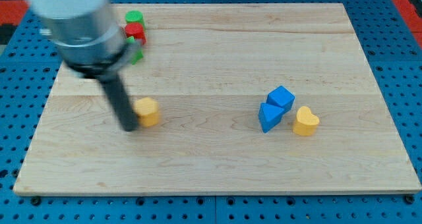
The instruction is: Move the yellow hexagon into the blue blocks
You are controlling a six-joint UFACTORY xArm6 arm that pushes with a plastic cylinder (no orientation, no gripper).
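Observation:
The yellow hexagon (148, 111) lies on the wooden board at the view's left of centre. My tip (130, 126) stands right against its left side, touching or nearly so. Two blue blocks sit together at the view's right of centre: a blue cube (281, 97) above and a blue triangular block (269, 116) below it, touching each other. A wide stretch of board separates the hexagon from them.
A yellow heart-shaped block (305, 122) sits just right of the blue blocks. A green block (134, 17), a red block (135, 32) and another green block (136, 55) are stacked in a column near the board's top left, partly behind the arm (79, 26).

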